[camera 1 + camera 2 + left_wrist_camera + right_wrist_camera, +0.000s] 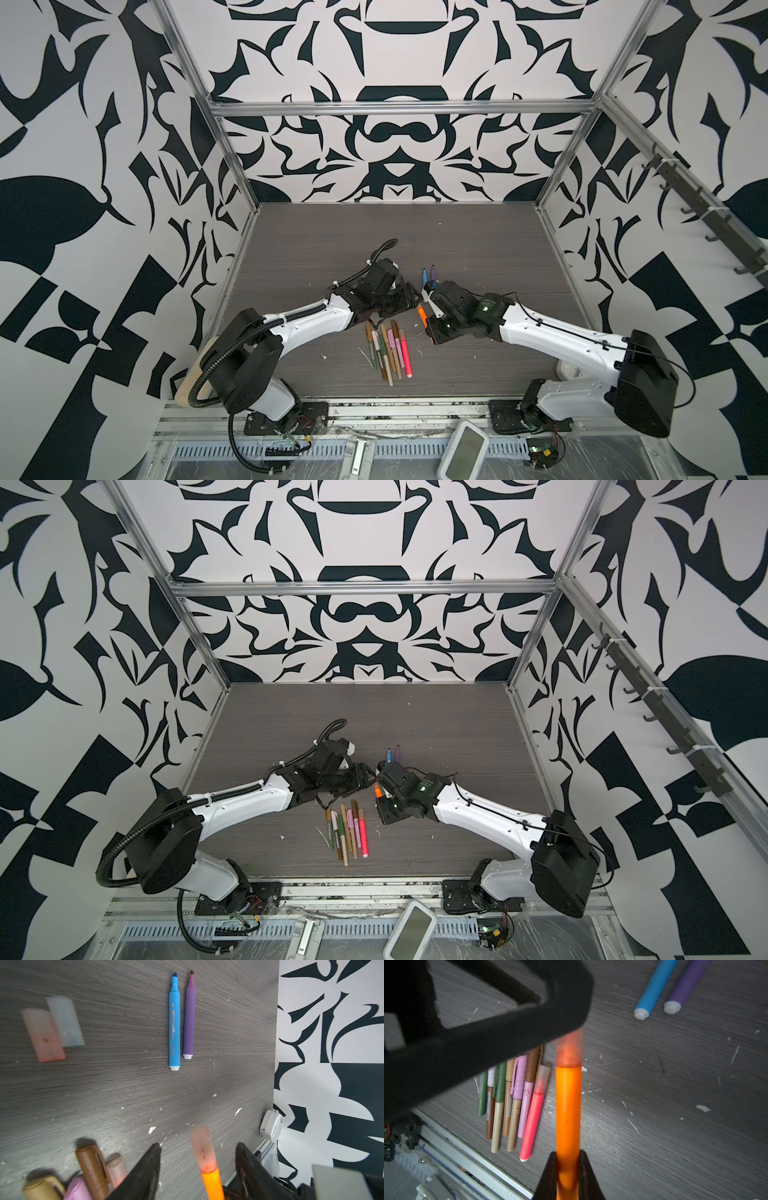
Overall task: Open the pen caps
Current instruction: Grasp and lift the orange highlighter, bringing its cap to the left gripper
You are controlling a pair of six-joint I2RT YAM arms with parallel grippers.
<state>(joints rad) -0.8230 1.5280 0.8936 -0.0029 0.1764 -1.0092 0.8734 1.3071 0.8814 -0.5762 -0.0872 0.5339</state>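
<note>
Since cap likely needs straight pull off tip, right gripper pinches orange marker low on barrel, cap end left free. Left gripper spread, jaws either side of cap, not touching it. Cap: translucent pinkish stub, seated on orange marker's tip. Two loose caps on tabletop, well apart from orange marker.

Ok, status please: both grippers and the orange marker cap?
Right gripper shut on orange marker. Left gripper open, jaws either side of its cap, not touching. Nothing between.

Print runs along the blue marker, too blurred to read.
</note>
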